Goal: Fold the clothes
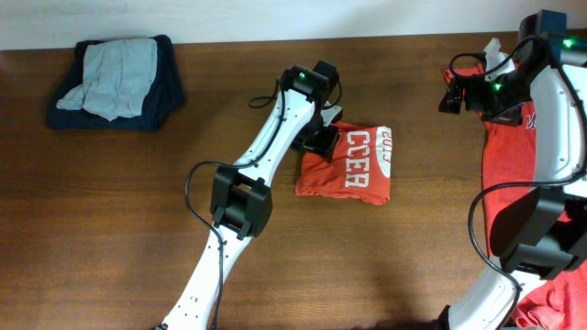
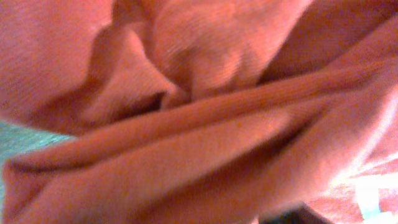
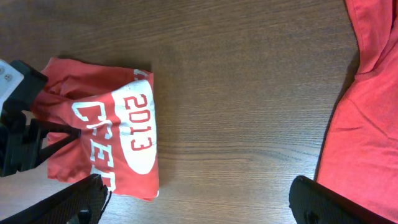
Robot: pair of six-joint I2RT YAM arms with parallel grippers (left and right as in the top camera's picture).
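Orange-red T-shirt (image 1: 353,170), folded to a compact rectangle, lies mid-scene on the counter (image 1: 119,211), left jaws buried in its left edge, their grip impossible to tell. Right jaws hang apart above bare wood, far right, near unfolded shirts (image 1: 509,156). Pressing that bunched edge flat before withdrawing looks the wise move.

The folded shirt (image 1: 353,165) is orange-red, with white block letters and red numerals on a white oval. The loose shirt (image 1: 506,151) on my right is the same orange-red. The table (image 1: 138,220) is dark brown wood grain. The pile (image 1: 115,78) is navy and pale grey. My left arm (image 1: 266,156) is white with black joints.
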